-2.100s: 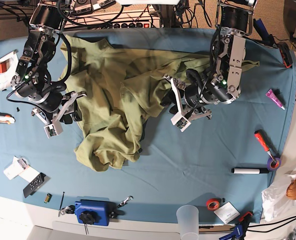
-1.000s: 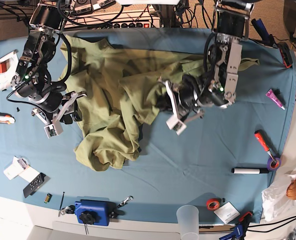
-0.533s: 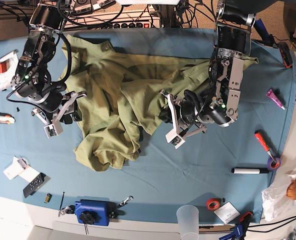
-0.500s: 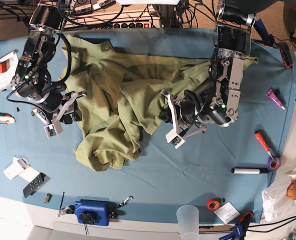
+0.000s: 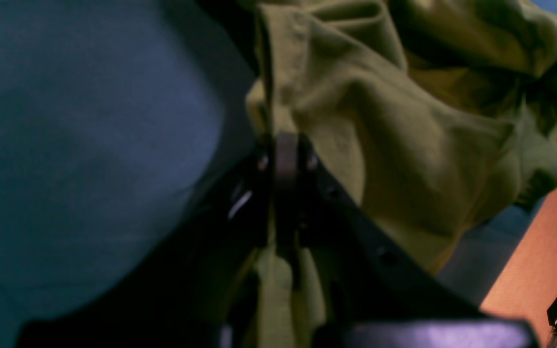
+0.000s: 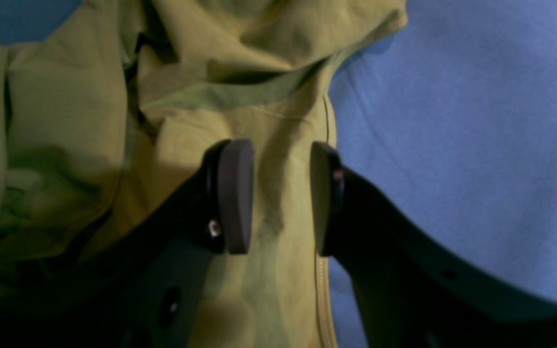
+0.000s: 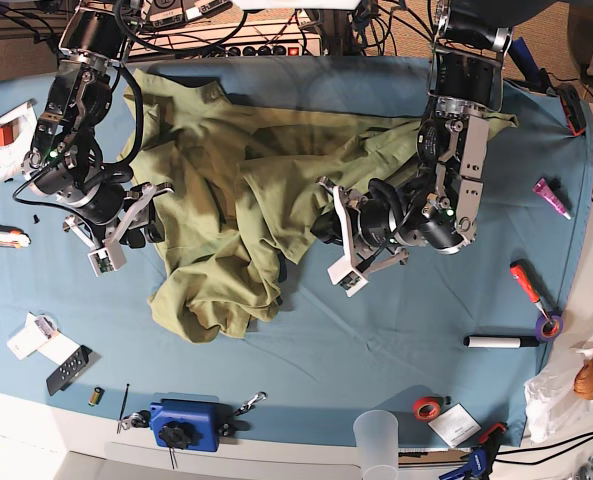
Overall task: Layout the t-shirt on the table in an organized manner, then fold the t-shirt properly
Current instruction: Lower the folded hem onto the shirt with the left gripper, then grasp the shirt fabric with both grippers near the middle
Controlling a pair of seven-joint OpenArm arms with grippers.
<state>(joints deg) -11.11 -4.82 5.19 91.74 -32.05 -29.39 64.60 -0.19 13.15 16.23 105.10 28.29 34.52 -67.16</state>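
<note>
The t-shirt [image 7: 241, 200] lies crumpled on the table [image 7: 376, 330], spread from the far left corner across the middle toward the far right, with a bunched lobe hanging toward the near side left of centre. Nothing about it is flat yet: folds and ridges run through the whole cloth.

The left gripper [image 7: 338, 240], on the right side of the base view, sits at the right edge of the shirt's middle mass. In its wrist view the left gripper [image 5: 285, 159] is clamped tight on a thin fold of the green fabric, with cloth running between the closed jaws and bulging out beyond them to the right, while bare table shows on the left.

The right gripper [image 7: 126, 225], on the left side of the base view, hangs at the shirt's left border. Its wrist view shows the right gripper [image 6: 276, 198] with jaws parted, the two dark pads [image 6: 235, 193] standing apart over the fabric beside a seamed hem; the cloth between them lies loose and I cannot tell whether the pads touch it. Blue table lies just to the right of that hem.

Small clutter rings the table: a red-handled screwdriver [image 7: 526, 282] and a marker [image 7: 501, 342] at the right, a blue clamp device [image 7: 186, 423] at the near edge.
</note>
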